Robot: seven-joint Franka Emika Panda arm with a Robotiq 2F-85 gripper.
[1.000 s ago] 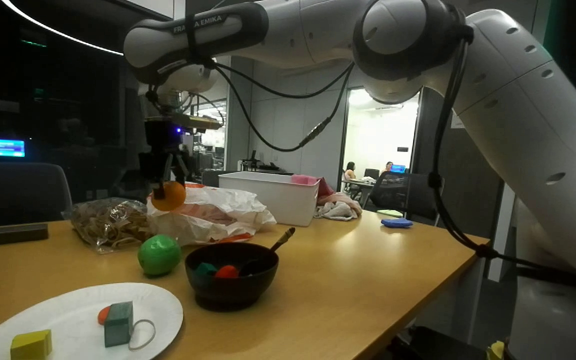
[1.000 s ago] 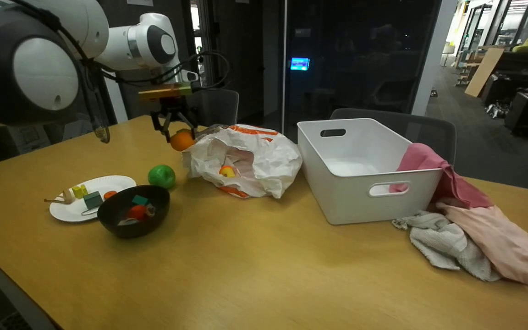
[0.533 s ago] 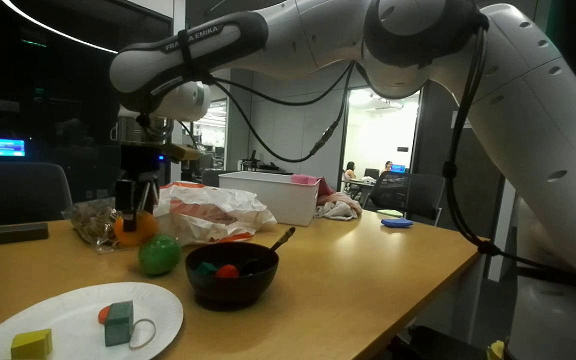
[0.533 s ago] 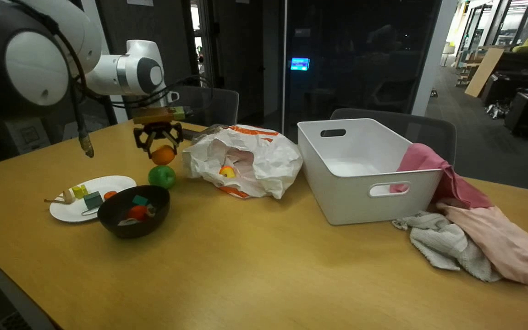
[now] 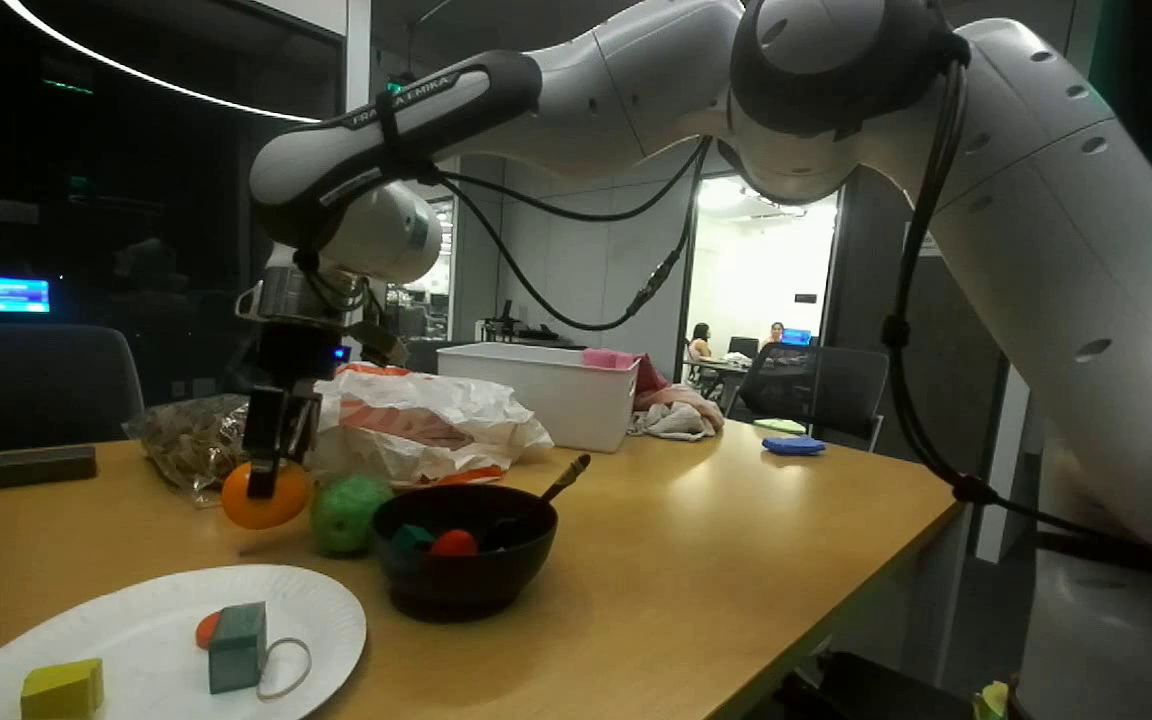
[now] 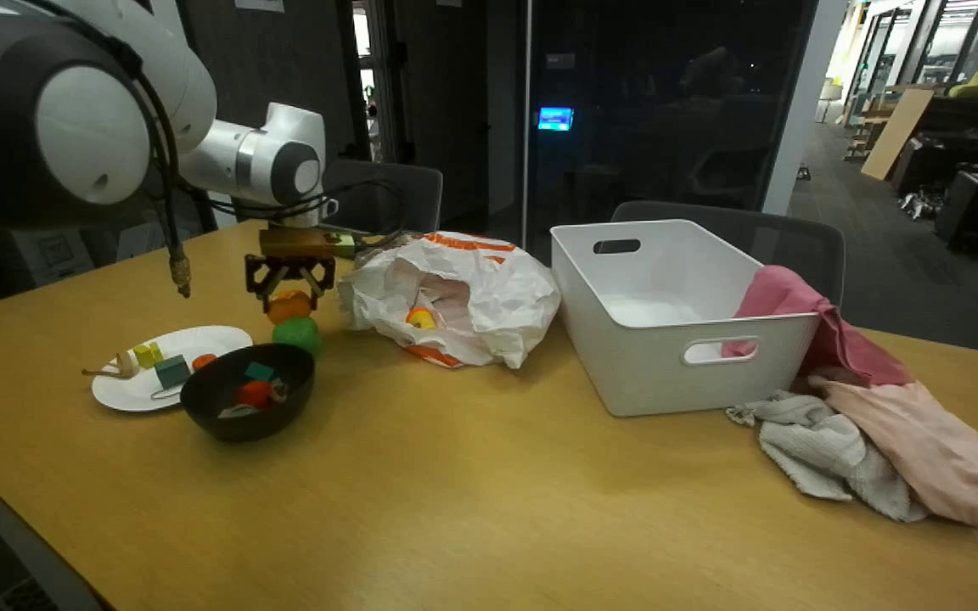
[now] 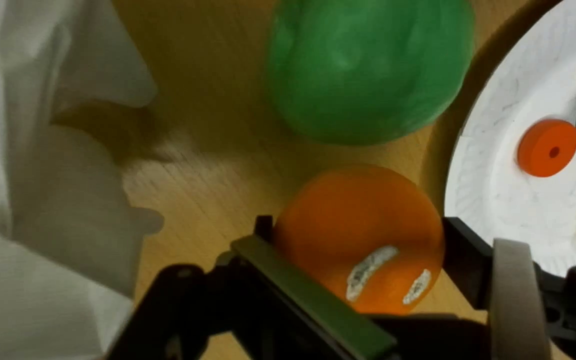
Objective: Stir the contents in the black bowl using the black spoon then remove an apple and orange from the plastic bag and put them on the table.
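My gripper (image 6: 289,303) is shut on the orange (image 5: 286,500), with a finger on each side of it in the wrist view (image 7: 358,215). The orange hangs low, seemingly just above the table. The green apple (image 5: 348,515) is on the table close beside the orange, between it and the black bowl (image 5: 466,592); it also shows in the wrist view (image 7: 370,70). The black spoon (image 5: 566,478) leans in the bowl among small coloured pieces. The white plastic bag (image 6: 489,297) lies open with a yellow-and-red thing (image 6: 421,317) inside.
A white paper plate (image 5: 146,600) with blocks is near the gripper. A clear bag of brown strips (image 5: 176,440) and a dark flat block (image 5: 21,470) lie behind. A white bin (image 6: 676,373) and cloths (image 6: 922,441) stand beyond the plastic bag.
My gripper has carried the orange away from the plastic bag and down toward the table, tilting slightly. The green apple has shifted toward the black bowl.
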